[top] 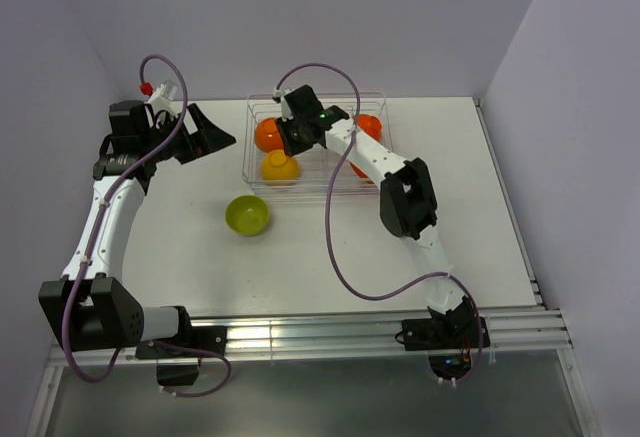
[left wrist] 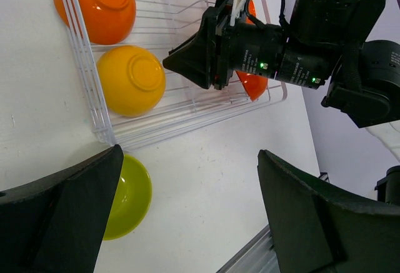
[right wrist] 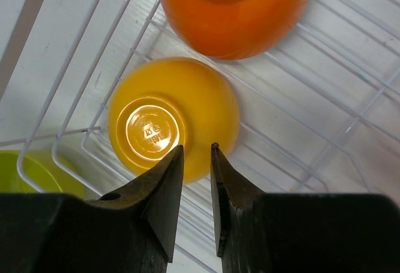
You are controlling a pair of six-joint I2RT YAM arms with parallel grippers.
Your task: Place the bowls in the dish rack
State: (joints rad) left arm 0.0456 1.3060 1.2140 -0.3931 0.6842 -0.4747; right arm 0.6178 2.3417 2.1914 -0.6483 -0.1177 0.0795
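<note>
Right gripper (right wrist: 197, 148), fingers drawn almost together on nothing, hangs over the upturned glossy yellow plastic bowl (right wrist: 156, 123) lying beside the orange bowl (right wrist: 234, 10) in the clear ribbed dish rack (top: 248, 147); left gripper (left wrist: 189, 154) spread wide, left of rack; yellow-green bowl (top: 247, 214) upright on the white table (top: 460, 207), just outside the rack.

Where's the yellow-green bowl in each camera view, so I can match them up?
Top view: yellow-green bowl on the table, left of centre, just in front of the dish rack.
Left wrist: lower left, just outside the rack's corner.
Right wrist: bottom-left edge, behind the rack's wires.
Shared landmark: the yellow bowl, upside down in the rack corner nearest it.
</note>
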